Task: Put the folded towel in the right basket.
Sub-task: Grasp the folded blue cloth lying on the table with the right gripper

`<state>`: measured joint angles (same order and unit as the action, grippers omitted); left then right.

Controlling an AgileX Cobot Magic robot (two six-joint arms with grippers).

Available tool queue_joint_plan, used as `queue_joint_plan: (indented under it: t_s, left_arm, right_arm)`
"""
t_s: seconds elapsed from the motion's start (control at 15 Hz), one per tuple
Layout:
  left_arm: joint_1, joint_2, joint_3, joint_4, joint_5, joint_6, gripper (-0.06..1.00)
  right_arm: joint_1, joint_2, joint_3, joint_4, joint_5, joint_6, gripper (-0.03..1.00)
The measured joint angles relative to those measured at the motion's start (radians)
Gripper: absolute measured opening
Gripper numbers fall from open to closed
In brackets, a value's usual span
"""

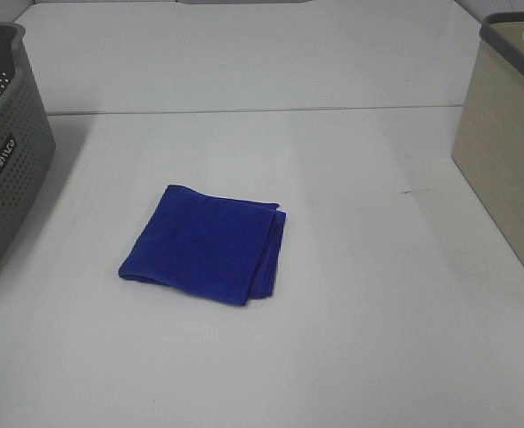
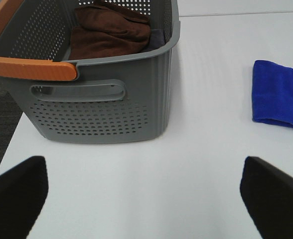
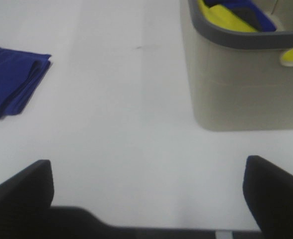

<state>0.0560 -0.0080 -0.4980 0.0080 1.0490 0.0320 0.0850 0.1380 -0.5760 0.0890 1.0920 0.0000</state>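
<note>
A folded blue towel [image 1: 204,244] lies flat on the white table, a little left of centre. It also shows in the left wrist view [image 2: 281,94] and the right wrist view [image 3: 12,79]. The right basket [image 1: 511,143] is beige with a grey rim and stands at the table's right edge; the right wrist view [image 3: 236,84] shows yellow and blue cloth inside it. Neither gripper shows in the exterior view. My left gripper [image 2: 144,199] is open and empty, short of the towel. My right gripper [image 3: 149,194] is open and empty, with the towel and basket ahead of it.
A grey perforated basket [image 1: 4,152] stands at the left edge; the left wrist view [image 2: 101,99] shows its orange handle and a brown towel [image 2: 109,32] inside. A seam crosses the table behind the towel.
</note>
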Motion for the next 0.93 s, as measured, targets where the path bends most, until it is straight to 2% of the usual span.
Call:
queue_joint_plan:
  t_s: [0.13, 0.2, 0.27, 0.33, 0.47, 0.73, 0.93]
  left_arm:
    - [0.0, 0.0, 0.0, 0.0, 0.0, 0.0, 0.97]
    - [0.0, 0.0, 0.0, 0.0, 0.0, 0.0, 0.97]
    - [0.0, 0.0, 0.0, 0.0, 0.0, 0.0, 0.97]
    - [0.0, 0.0, 0.0, 0.0, 0.0, 0.0, 0.97]
    - [0.0, 0.0, 0.0, 0.0, 0.0, 0.0, 0.97]
    - [0.0, 0.0, 0.0, 0.0, 0.0, 0.0, 0.97]
    - [0.0, 0.0, 0.0, 0.0, 0.0, 0.0, 0.97]
  right_arm:
    - [0.0, 0.283, -0.168, 0.072, 0.102, 0.041, 0.98]
    - [0.0, 0.453, -0.286, 0.102, 0.122, 0.052, 0.97]
    - [0.0, 0.605, -0.396, 0.137, 0.123, 0.059, 0.97]
    - [0.0, 0.658, -0.436, 0.149, 0.123, 0.056, 0.97]
    - [0.0, 0.935, -0.633, 0.217, 0.122, 0.0, 0.97]
    - [0.003, 1.103, -0.657, 0.393, 0.116, -0.025, 0.97]
    - [0.111, 1.231, -0.657, 0.435, -0.024, -0.025, 0.95]
